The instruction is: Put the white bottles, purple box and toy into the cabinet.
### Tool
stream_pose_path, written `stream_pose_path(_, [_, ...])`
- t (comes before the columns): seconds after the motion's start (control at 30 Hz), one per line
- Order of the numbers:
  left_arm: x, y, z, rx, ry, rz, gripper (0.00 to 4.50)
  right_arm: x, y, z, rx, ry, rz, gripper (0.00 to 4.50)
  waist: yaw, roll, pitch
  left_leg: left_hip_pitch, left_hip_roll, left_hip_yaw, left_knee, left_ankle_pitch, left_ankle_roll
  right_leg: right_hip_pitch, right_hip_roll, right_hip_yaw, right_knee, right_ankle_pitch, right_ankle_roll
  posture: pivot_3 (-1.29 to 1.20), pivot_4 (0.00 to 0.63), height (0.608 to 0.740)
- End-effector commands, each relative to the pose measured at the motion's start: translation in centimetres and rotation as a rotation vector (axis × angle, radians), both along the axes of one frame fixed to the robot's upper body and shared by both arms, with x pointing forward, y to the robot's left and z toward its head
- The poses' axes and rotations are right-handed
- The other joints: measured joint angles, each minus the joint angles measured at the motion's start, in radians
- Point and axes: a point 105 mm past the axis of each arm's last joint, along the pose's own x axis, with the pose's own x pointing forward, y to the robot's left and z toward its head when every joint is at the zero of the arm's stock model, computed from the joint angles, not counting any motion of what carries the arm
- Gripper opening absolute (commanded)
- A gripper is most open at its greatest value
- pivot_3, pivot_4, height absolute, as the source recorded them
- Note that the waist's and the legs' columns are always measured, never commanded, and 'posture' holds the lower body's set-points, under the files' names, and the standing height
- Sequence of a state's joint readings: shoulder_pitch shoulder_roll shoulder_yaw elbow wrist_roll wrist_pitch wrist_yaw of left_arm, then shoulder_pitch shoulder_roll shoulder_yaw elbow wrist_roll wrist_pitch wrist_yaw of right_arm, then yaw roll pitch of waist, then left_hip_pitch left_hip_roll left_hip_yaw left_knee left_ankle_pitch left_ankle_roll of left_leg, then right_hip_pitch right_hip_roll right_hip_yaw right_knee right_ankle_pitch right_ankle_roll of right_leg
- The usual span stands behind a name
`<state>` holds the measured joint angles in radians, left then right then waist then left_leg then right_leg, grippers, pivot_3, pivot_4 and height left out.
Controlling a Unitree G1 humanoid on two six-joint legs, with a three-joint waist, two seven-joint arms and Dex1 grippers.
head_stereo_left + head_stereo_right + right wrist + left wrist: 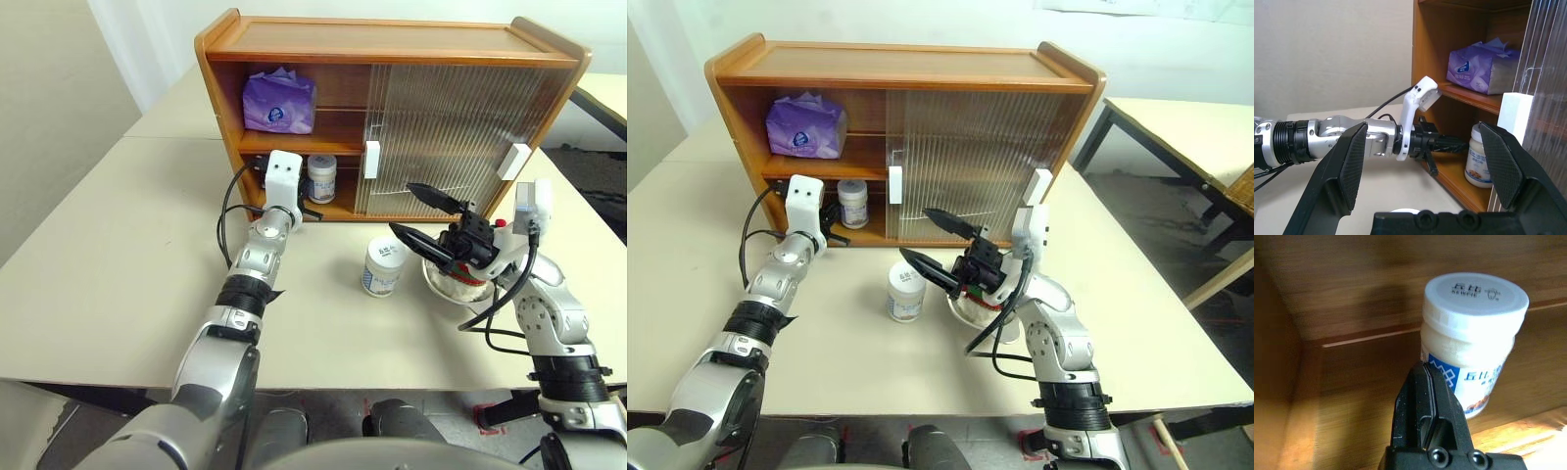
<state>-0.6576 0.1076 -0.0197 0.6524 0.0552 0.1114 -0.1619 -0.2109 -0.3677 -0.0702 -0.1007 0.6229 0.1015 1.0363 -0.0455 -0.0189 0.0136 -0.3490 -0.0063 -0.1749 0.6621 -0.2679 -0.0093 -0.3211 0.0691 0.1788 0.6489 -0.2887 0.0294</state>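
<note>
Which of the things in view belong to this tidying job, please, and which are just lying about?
Job:
- squat white plastic jar on the cabinet's lower shelf
- second white jar on the table
- lilac crinkled pack on the upper shelf
- wooden cabinet

Lying about:
- steel bowl
- cream table

Bright, even room light; soft shadow and slight blur inside cabinet (1352, 293).

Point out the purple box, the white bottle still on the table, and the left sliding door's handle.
purple box (279, 102), left eye view, front face of the wrapper.
white bottle on the table (383, 270), left eye view, labelled side below the lid.
left door handle (372, 160), left eye view, middle of the white bar.
</note>
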Motion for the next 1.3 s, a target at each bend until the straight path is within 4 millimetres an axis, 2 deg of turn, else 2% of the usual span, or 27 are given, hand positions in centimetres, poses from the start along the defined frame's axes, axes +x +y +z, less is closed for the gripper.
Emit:
stream_pose_path(0.03, [0.1, -0.7, -0.4, 0.003, 0.019, -0.030, 0.03, -0.1, -0.1, 0.1, -0.002, -0.005, -0.005, 4.50, -0.002, 0.000, 0.000, 0.000, 0.000, 0.000, 0.000, 0.000, 0.000, 0.000, 0.000, 0.000, 0.000, 0.000, 0.000, -0.11, 0.000, 0.740])
stream_pose_path(0.47, [0.3, -1.0, -0.3, 0.003, 0.018, -0.048, 0.03, -0.1, 0.0, 0.2, 0.000, -0.007, -0.006, 4.50, -0.006, 0.000, 0.000, 0.000, 0.000, 0.000, 0.000, 0.000, 0.000, 0.000, 0.000, 0.000, 0.000, -0.001, 0.003, -0.11, 0.000, 0.740])
stream_pose_path(0.8, [-0.3, 2.0, -0.5, 0.036, 0.010, 0.027, 0.03, 0.0, 0.2, 0.1, 0.003, -0.005, -0.003, 4.50, -0.009, 0.000, 0.000, 0.000, 0.000, 0.000, 0.000, 0.000, 0.000, 0.000, 0.000, 0.000, 0.000, -0.001, 0.003, -0.10, 0.000, 0.740])
stream_pose_path(1.3, [1.6, 0.3, 0.4, 0.038, 0.010, -0.017, 0.03, -0.3, 0.0, 0.2, 0.003, -0.008, -0.021, 4.50, -0.010, 0.000, 0.000, 0.000, 0.000, 0.000, 0.000, 0.000, 0.000, 0.000, 0.000, 0.000, 0.000, 0.002, -0.002, -0.12, 0.000, 0.740])
